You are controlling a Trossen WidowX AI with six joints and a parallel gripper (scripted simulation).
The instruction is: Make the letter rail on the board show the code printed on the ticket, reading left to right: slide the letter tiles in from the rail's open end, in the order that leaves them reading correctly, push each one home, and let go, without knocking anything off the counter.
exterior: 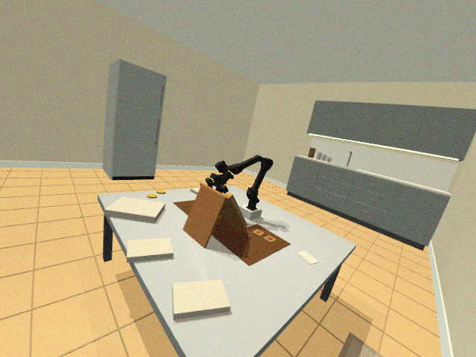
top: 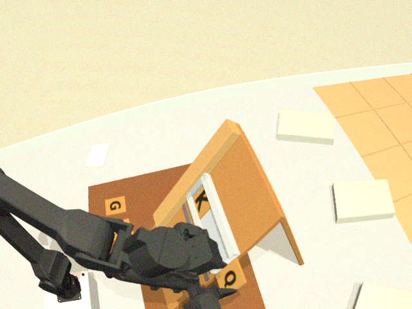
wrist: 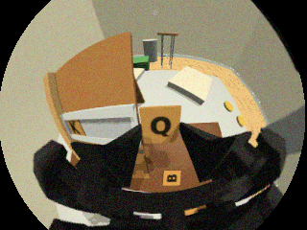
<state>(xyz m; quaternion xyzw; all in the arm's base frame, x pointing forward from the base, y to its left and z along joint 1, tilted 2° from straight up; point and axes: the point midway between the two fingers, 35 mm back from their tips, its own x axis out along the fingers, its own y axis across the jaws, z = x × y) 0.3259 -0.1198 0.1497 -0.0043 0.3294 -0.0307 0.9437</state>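
Pale grey and broad, the worktop (top: 149,132) (exterior: 245,300) (wrist: 158,86) carries a brown mat (top: 143,181) (exterior: 265,245) (wrist: 165,160) under the tilted board (top: 246,186) (exterior: 203,215) (wrist: 101,72). K tile (top: 201,201) (wrist: 76,127) sits in the white rail (top: 219,215) (wrist: 101,111); the fingers (top: 229,292) clamp the Q tile (top: 232,277) (wrist: 160,122) near its open end. B tile (wrist: 172,177) lies on the mat.

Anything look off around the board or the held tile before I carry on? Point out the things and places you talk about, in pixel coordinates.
Nothing stands out: the Q tile (top: 237,271) (wrist: 161,136) looks whole in the closed jaws, the K tile (top: 201,203) (wrist: 76,127) sits inside the rail (top: 219,215) (wrist: 101,111), and the board (top: 249,186) (exterior: 203,215) (wrist: 98,79) stands up.
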